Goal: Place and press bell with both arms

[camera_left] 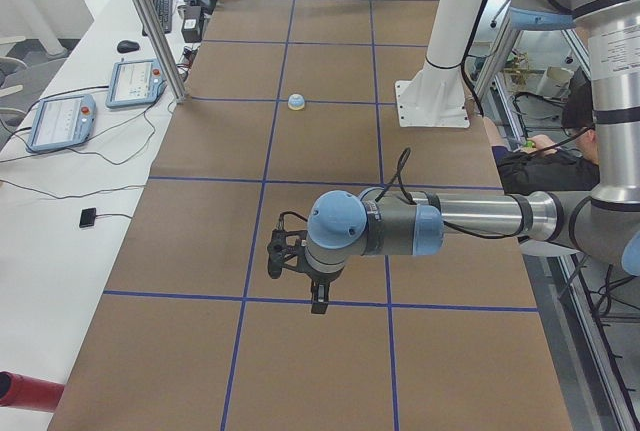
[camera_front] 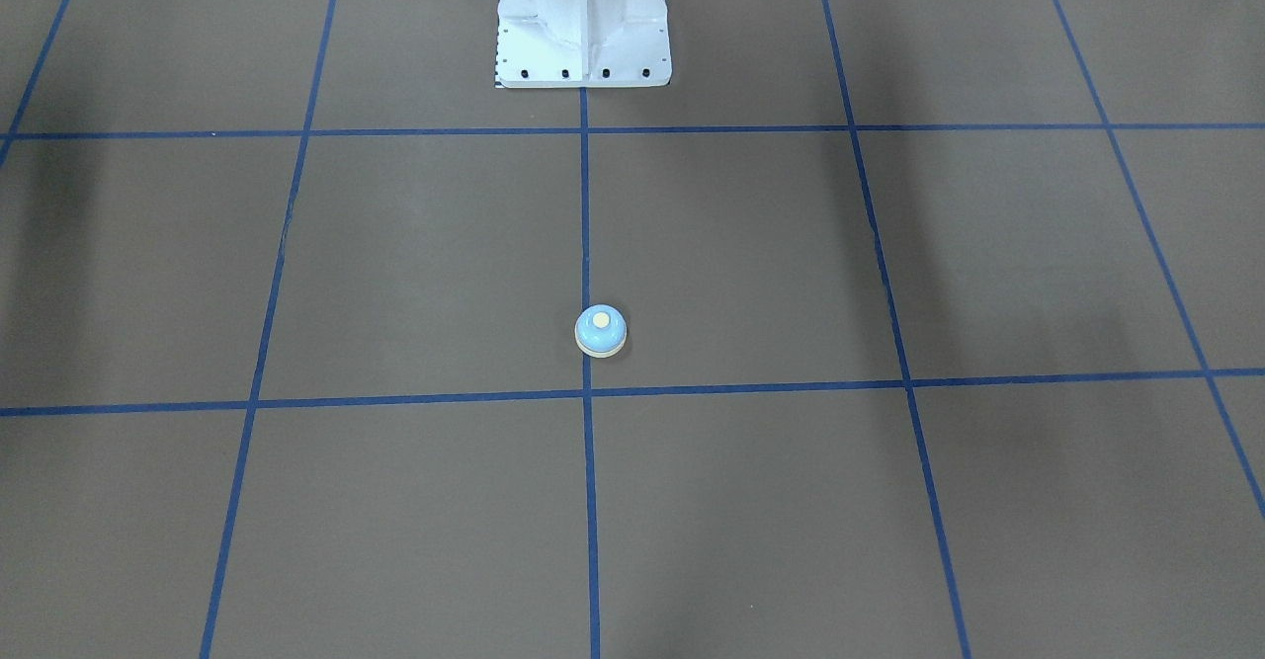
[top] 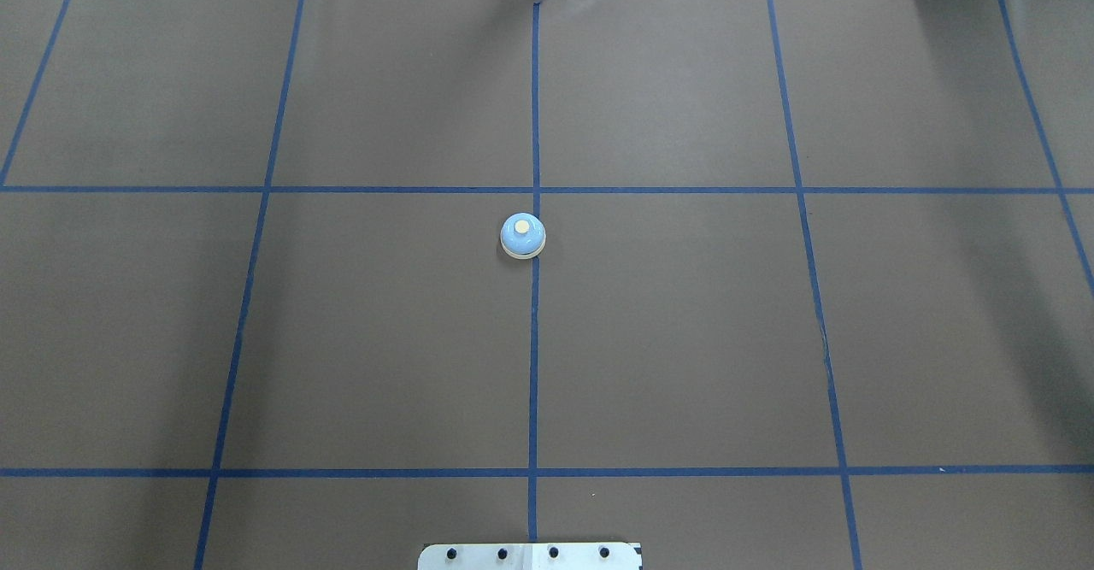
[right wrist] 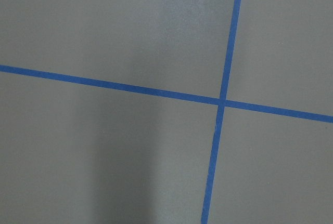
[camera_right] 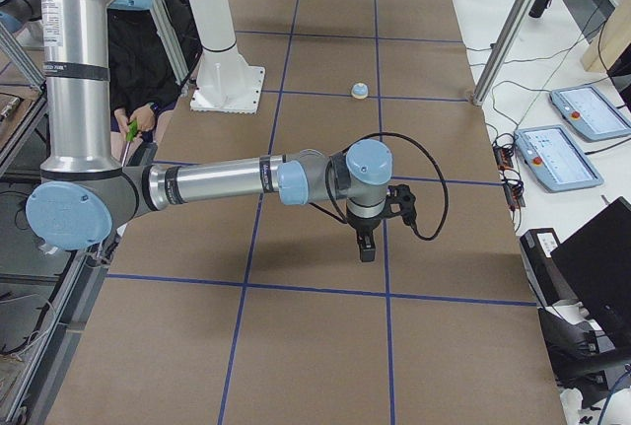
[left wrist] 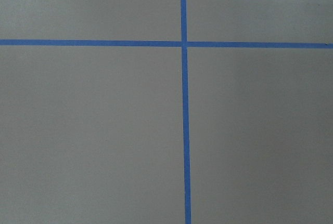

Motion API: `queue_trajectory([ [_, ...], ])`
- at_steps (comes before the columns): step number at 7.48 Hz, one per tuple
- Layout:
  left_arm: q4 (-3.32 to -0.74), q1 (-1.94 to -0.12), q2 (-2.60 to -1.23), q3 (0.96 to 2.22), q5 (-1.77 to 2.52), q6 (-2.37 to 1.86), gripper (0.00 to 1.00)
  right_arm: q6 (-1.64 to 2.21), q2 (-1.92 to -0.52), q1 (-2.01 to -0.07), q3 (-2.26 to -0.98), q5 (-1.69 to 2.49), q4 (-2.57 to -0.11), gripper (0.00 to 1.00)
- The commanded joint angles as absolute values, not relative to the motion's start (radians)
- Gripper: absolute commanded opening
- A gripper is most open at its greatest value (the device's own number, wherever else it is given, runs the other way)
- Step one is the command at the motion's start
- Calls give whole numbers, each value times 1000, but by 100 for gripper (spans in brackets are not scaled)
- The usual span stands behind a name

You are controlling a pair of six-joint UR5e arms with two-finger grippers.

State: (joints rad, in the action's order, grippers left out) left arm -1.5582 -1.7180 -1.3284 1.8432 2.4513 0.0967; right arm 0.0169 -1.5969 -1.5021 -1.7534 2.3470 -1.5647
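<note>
The small light-blue dome-shaped bell [top: 522, 236] with a cream button stands upright on the brown paper-covered surface [top: 684, 339], over its central blue tape line [top: 534, 365], well apart from the black left pincer [camera_left: 318, 303] and black right pincer [camera_right: 366, 250], whose opening cannot be told.

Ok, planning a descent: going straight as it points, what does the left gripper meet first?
Probably the table, near a blue tape crossing; the left gripper points down, far from the bell.
</note>
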Motion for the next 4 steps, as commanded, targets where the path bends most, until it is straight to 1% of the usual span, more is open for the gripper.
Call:
queue_trajectory([
  [1,-1559,-1718,-1328,1839,2451,97,100,17,-1597,-1500,-1753,2349,-1565,100],
  [4,-1557,-1717,-1330,1835,2451,97,100,17,-1598,-1497,-1749,2350,-1565,100],
])
